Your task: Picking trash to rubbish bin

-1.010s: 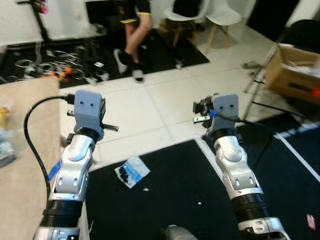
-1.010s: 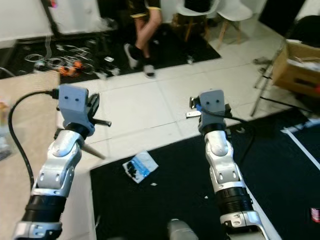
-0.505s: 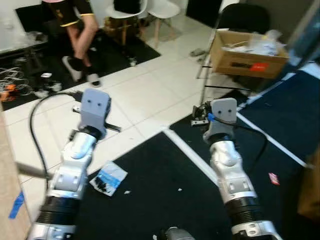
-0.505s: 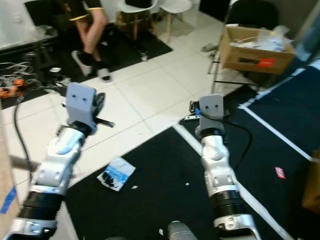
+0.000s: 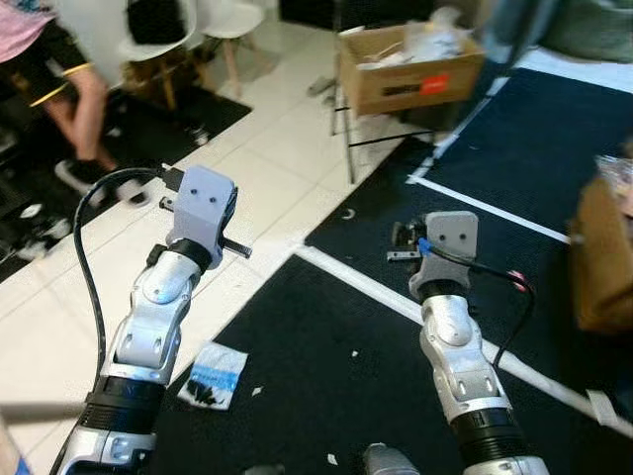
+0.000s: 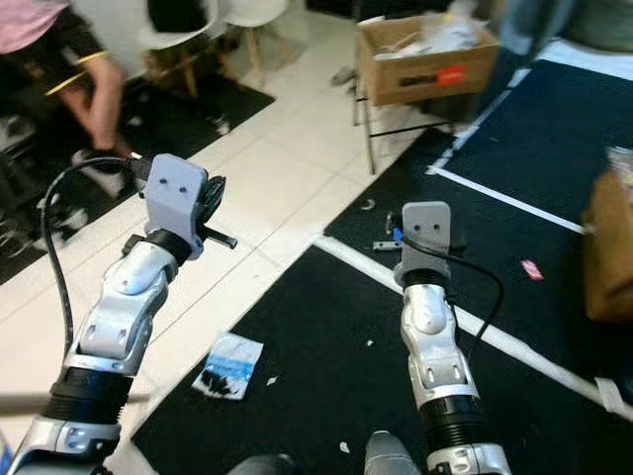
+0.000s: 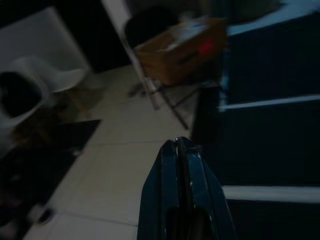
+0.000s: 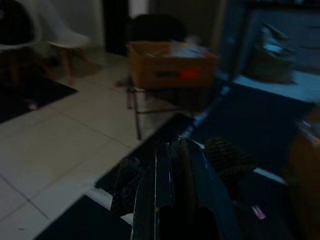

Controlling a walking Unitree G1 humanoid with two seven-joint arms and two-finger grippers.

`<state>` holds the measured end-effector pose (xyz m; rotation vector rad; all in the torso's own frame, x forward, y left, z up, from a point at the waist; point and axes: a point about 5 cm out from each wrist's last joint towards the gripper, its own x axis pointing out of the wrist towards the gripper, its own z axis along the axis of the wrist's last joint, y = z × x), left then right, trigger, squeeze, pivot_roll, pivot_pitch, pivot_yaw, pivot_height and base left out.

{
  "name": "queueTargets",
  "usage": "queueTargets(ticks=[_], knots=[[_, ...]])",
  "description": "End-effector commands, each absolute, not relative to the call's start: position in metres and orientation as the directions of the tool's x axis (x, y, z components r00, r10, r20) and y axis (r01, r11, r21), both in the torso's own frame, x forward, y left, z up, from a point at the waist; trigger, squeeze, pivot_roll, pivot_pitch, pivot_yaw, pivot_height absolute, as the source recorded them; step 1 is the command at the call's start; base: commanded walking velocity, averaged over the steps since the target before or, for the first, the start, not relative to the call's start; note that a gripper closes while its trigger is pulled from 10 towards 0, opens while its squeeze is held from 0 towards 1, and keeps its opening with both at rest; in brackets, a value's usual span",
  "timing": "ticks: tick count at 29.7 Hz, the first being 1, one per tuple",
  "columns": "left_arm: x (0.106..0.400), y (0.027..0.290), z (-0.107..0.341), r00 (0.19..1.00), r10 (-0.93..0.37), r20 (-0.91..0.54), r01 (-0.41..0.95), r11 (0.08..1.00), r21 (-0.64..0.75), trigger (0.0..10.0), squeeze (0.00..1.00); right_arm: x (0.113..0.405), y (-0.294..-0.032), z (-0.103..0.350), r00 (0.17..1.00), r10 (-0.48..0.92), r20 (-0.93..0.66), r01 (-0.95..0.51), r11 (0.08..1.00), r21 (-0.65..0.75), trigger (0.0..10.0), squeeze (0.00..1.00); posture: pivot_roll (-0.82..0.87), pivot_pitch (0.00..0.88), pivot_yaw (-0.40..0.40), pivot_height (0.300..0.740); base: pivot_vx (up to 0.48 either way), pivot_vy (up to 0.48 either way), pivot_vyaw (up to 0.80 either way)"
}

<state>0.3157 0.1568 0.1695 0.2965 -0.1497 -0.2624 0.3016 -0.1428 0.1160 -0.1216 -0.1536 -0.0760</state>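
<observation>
Black floor mat [image 5: 376, 346] with white tape lines: laid over pale tiles, bearing the trash item near its left edge.

Brown cardboard box [image 5: 410, 69] on a thin black metal stand: placed well apart, ahead and to the right, filled with loose clutter.

Seated person's legs [image 5: 74, 109]: noted far left, beside white chairs.

Left gripper [image 7: 182, 165]: held raised over the tile and mat border; its two black fingers were pressed together, with nothing held.

Right gripper [image 8: 175, 175]: held raised over the mat; fingers likewise closed together and empty.

Small flat blue-and-white plastic wrapper [image 5: 213, 374]: found lying on the mat's left edge, below the left arm, touching neither gripper. Blue and white printing with dark marks at one end was noted, and a crumpled surface. It was judged light, soft and easily creased, probably slippery; a pinch at a raised crumpled edge was judged the best hold.

Small red scrap [image 6: 532, 268]: lying on the mat at right.
</observation>
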Motion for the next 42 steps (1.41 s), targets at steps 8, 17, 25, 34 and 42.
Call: queueTargets(ticks=[8,17,25,34,42], knots=[[0.311,0.165,0.158,0.978,-0.186,0.091,0.158,0.955,0.251,10.0,0.00,0.304,-0.141,0.122,0.985,-0.054,0.163,0.070,0.993,-0.100,10.0,0.00,0.07,0.084,0.104,0.740,0.000,0.000,-0.80],[0.306,0.167,0.154,0.988,-0.119,0.104,0.106,0.988,0.116,10.0,0.00,0.310,-0.139,0.130,0.985,0.015,0.170,0.004,0.994,-0.110,10.0,0.00,0.05,0.086,0.051,0.740,0.000,0.000,-0.78],[0.301,0.170,0.152,0.990,-0.080,0.113,0.068,0.991,0.112,10.0,0.00,0.313,-0.135,0.127,0.987,0.104,0.119,-0.094,0.991,-0.091,10.0,0.00,0.05,0.100,0.029,0.740,0.000,0.000,0.00],[0.297,0.169,0.151,0.992,-0.049,0.120,0.038,0.995,0.094,10.0,0.00,0.317,-0.128,0.125,0.983,0.154,0.100,-0.146,0.986,-0.081,10.0,0.00,0.06,0.104,0.017,0.740,0.028,0.000,0.00],[0.298,0.168,0.151,0.992,-0.043,0.117,0.030,0.993,0.114,10.0,0.00,0.315,-0.126,0.122,0.982,0.171,0.085,-0.163,0.983,-0.089,10.0,0.00,0.06,0.107,0.008,0.740,0.300,0.000,0.00]])
